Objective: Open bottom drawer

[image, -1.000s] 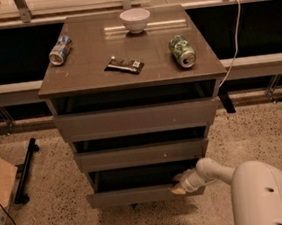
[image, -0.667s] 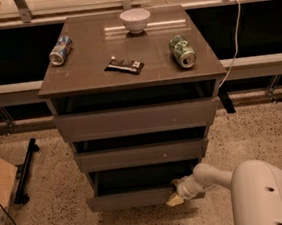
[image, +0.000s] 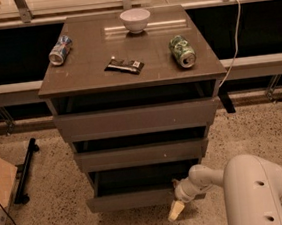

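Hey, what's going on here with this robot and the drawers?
A robot arm reaches in low at the front of a drawer cabinet. Its gripper sits at the right part of the bottom drawer. That drawer appears partly open, with a dark gap above its front. On the cabinet top are a white bowl, a blue can and a green can lying on their sides, and a dark snack bar.

Cream gripper [image: 175, 211] at grey bottom drawer [image: 125, 201]
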Controlling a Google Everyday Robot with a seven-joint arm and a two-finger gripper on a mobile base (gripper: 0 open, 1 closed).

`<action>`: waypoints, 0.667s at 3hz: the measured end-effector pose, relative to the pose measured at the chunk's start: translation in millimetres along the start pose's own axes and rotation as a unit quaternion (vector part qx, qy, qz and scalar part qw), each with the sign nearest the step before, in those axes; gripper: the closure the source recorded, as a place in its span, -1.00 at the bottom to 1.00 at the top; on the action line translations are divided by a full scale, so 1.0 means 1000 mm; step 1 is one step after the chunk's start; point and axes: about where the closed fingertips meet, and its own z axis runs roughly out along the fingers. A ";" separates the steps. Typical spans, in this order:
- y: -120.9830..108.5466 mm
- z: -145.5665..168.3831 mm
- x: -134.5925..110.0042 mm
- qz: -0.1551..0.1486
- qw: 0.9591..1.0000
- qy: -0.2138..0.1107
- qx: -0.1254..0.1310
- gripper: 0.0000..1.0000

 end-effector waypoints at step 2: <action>0.031 -0.008 0.029 0.007 0.999 0.048 -0.008 -0.17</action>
